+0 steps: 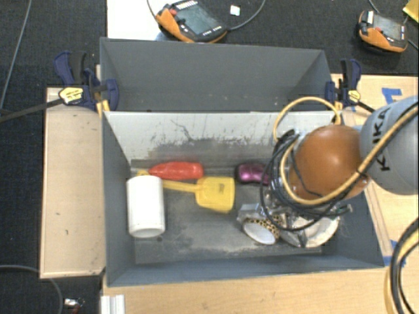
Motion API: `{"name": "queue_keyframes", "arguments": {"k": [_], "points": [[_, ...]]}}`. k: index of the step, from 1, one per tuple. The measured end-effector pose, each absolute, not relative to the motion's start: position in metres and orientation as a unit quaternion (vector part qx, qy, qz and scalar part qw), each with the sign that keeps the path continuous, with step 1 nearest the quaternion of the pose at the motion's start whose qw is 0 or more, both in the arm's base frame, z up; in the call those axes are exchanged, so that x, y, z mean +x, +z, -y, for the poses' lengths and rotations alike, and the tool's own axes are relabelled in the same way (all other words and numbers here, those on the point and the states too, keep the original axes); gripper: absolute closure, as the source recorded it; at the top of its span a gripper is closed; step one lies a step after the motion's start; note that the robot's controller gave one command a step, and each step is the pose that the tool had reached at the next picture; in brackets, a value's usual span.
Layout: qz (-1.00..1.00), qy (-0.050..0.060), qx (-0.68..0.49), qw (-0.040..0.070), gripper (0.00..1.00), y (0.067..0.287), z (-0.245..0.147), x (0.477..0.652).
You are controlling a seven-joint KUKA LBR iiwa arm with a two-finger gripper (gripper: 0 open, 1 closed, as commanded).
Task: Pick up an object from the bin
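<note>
in the camera view we see the gripper (280, 220) low in the right part of the bin (196, 84), under the arm's orange cover. it sits right over a small heap: a leopard-spotted thing (260, 226) on the left and a pale rounded piece (325, 231) on the right. we cannot tell whether the gripper is clenched or released. a purple thing (249, 172) lies near. a yellow toy shovel (216, 193) and a white cylinder (145, 205) lie further left.
</note>
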State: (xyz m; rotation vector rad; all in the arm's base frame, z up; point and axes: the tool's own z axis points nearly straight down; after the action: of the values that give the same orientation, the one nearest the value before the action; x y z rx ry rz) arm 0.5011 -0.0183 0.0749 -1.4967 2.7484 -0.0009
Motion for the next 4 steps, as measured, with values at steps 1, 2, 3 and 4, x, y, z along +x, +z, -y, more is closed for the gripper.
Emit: {"name": "queue_keyframes", "arguments": {"k": [1, 2, 3, 4], "points": [[-0.979, -0.004, -0.202, 0.0, 1.0, 0.076, 0.015, 0.484], [-0.979, -0.004, -0.202, 0.0, 1.0, 0.076, 0.015, 0.484], [-0.98, -0.001, -0.201, -0.009, 1.0, 0.104, 0.014, 0.479], [-0.98, -0.002, -0.201, -0.005, 1.0, 0.141, 0.014, 0.48]]}}
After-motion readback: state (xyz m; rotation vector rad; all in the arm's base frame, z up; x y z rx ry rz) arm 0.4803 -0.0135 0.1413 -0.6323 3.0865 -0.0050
